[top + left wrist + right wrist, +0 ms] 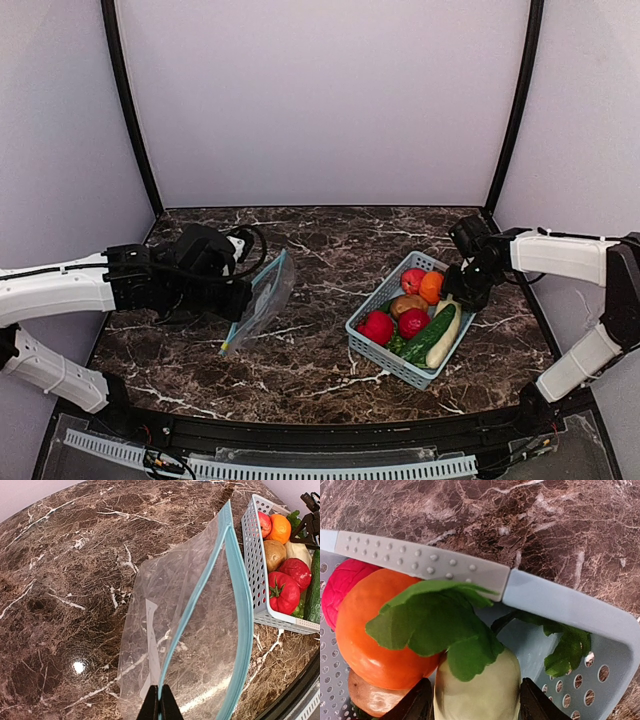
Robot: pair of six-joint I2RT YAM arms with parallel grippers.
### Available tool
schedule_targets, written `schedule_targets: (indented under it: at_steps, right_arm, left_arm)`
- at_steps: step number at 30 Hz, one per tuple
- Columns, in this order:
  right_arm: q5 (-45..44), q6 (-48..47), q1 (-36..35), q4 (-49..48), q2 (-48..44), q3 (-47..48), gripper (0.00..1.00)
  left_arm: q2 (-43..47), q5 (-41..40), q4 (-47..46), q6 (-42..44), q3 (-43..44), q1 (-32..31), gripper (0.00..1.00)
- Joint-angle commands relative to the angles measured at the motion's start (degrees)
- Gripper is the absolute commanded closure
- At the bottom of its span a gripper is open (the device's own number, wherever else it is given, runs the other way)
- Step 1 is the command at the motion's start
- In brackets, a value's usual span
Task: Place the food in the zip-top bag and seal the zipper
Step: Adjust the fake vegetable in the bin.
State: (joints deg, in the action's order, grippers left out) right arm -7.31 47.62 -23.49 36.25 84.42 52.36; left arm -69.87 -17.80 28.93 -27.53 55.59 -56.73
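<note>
Currently straddling the squash (pixel 480 680)
Open right gripper (pixel 476 707) is spanning its width; left gripper (pixel 160 705) is clamping the zip-top bag (pixel 200 630).

Left jaws pinch the clear zip-top bag (pixel 262 300) and hold it up at a tilt over the marble bench (pixel 300 380), while well apart on the other side the right jaws dip into the blue basket's (pixel 372 345) far corner, right at the cream squash (pixel 445 338) beside the orange (pixel 431 287).

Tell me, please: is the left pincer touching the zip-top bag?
Touching. The left wrist view shows the left pincer closed on the zipper of the zip-top bag.
</note>
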Motion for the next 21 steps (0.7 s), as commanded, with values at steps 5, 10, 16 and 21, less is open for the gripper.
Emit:
schedule_targets:
  at_steps: [5, 10, 16, 21]
  right_arm:
    - [0.87, 2.71, -0.75, -2.76, 1.17, -2.61, 0.54]
    - [-1.3, 2.67, -0.93, -0.72, -1.98, -1.61, 0.65]
    - [-7.7, 2.0, -1.98, 3.25, -10.02, 0.47, 0.71]
    - [-11.1, 0.53, -2.89, 3.56, -16.54, 0.68, 0.71]
  left_arm:
    - [1.84, 0.05, -0.03, -0.1, -0.61, 0.4, 0.99]
    - [2.33, -0.14, 0.51, -0.07, -0.65, 0.45, 0.99]
    - [3.29, -0.87, 0.82, -0.13, -0.95, 0.42, 0.99]
    - [3.38, -1.09, 0.55, 0.06, -0.94, 0.51, 0.99]
